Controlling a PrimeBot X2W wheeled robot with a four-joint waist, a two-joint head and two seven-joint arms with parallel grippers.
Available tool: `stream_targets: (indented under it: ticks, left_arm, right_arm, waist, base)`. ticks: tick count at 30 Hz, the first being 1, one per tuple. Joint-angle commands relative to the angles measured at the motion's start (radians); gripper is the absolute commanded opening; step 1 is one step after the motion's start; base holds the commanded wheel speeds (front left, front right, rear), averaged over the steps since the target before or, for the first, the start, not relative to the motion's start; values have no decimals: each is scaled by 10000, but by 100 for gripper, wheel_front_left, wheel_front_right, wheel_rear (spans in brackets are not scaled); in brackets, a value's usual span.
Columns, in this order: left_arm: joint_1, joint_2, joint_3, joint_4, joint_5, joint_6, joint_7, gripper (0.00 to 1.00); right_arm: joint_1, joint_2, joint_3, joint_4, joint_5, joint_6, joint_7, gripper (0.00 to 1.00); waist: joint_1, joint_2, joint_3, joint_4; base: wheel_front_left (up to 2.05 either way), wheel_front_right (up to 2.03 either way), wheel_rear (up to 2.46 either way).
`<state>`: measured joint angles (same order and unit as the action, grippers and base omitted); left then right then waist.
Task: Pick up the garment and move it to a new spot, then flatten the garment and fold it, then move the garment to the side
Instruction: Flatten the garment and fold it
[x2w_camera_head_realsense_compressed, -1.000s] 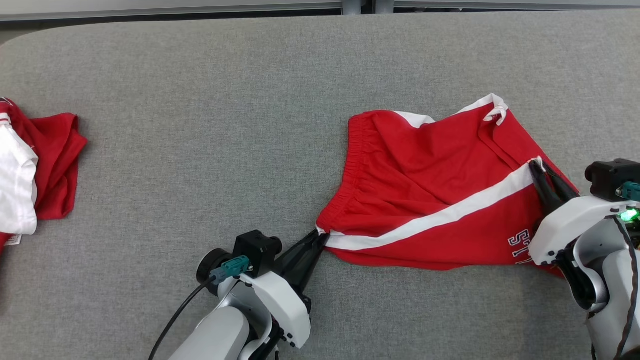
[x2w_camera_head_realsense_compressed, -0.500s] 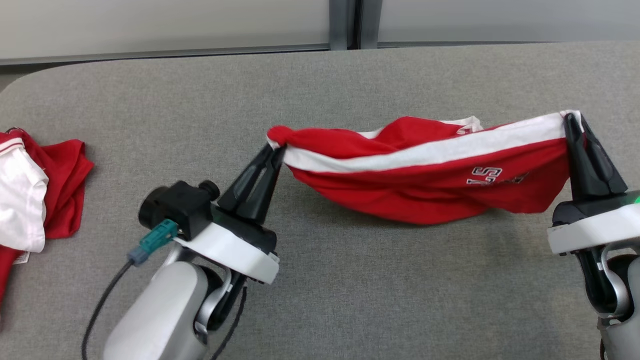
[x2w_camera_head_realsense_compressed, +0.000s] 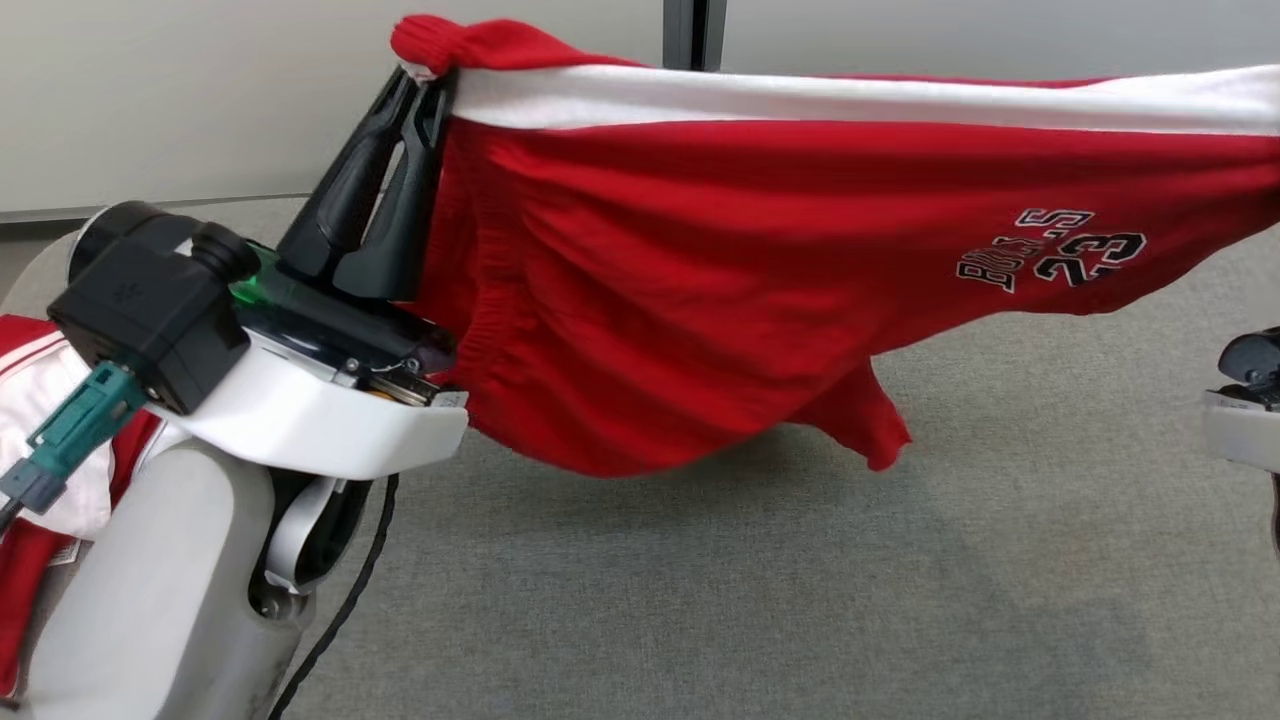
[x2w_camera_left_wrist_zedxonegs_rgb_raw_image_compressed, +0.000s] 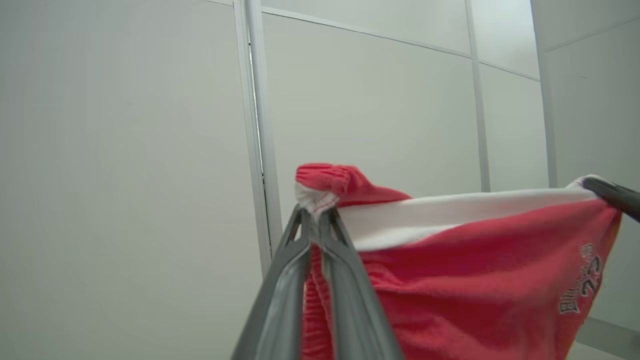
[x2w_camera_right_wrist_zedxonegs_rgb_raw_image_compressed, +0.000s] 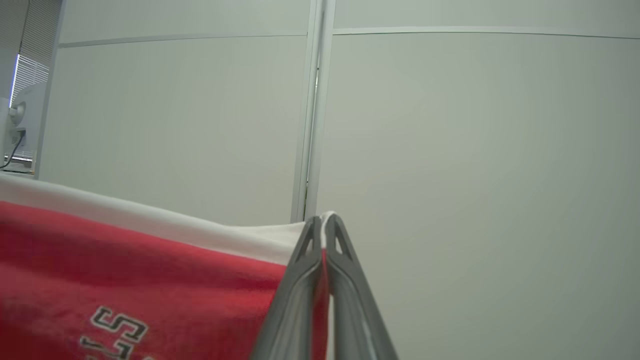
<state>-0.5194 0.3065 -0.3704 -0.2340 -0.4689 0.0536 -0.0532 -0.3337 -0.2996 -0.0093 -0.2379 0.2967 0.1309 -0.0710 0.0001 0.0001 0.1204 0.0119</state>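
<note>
The red jersey shorts with a white side stripe and black-and-white lettering (x2w_camera_head_realsense_compressed: 700, 280) hung in the air above the grey felt-covered table (x2w_camera_head_realsense_compressed: 800, 600), stretched sideways between the two claws. The white stripe ran taut along their top edge.

The left claw (x2w_camera_head_realsense_compressed: 428, 85) was clamped on the upper left corner by the gathered waistband. Its two dark fingers were pressed together, and a small knob of red and white cloth bunched above the tips. The right claw (x2w_camera_right_wrist_zedxonegs_rgb_raw_image_compressed: 324, 220) was pinched tight on the far end of the white stripe, with a thin edge of fabric caught between its closed fingers.

In the head view the cloth ran off the right side, and the right arm's dark and white wrist housing (x2w_camera_head_realsense_compressed: 1245, 400) sat lower down at that edge. The lettering lay near the right end, tilted. The shorts' lower edge sagged into a pointed flap, and a soft shadow lay on the table beneath.

A heap of red and white clothing (x2w_camera_head_realsense_compressed: 40, 400) lay at the table's left side, partly hidden behind the left arm. Pale wall panels (x2w_camera_head_realsense_compressed: 200, 90) stood behind.
</note>
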Motion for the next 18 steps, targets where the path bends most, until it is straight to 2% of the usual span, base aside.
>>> stream_targets:
  ticks: [1, 5, 10, 14, 18]
  left_arm:
    - [-129, 86, 62, -73, -12, 66, 77, 0]
    - [-399, 207, 125, -409, 40, 127, 341, 0]
    - [-1222, 39, 197, -331, -108, 8, 408, 0]
    - [-2644, -114, 352, 624, -231, -332, 300, 0]
    - [-4454, -425, 455, 2366, -327, -721, -38, 0]
  right_arm:
    - [-100, 10, -20, -16, -24, -3, 71, 0]
    - [-401, 95, -156, 35, 14, -3, 181, 0]
    - [-1394, 153, -90, 363, 220, -3, 257, 0]
    - [-3075, 3, 220, 1139, 434, -3, 326, 0]
    - [-5259, -156, 735, 2505, 665, -3, 124, 0]
  waist:
    - [-1, -1, 12, -6]
    - [-1, -1, 216, -42]
    - [-1, -1, 873, -17]
    - [-1, -1, 1606, -38]
    - [-1, -1, 2286, -68]
  base:
    - [0, 0, 0]
    - [0, 0, 0]
    - [0, 0, 0]
    - [0, 0, 0]
    - [0, 0, 0]
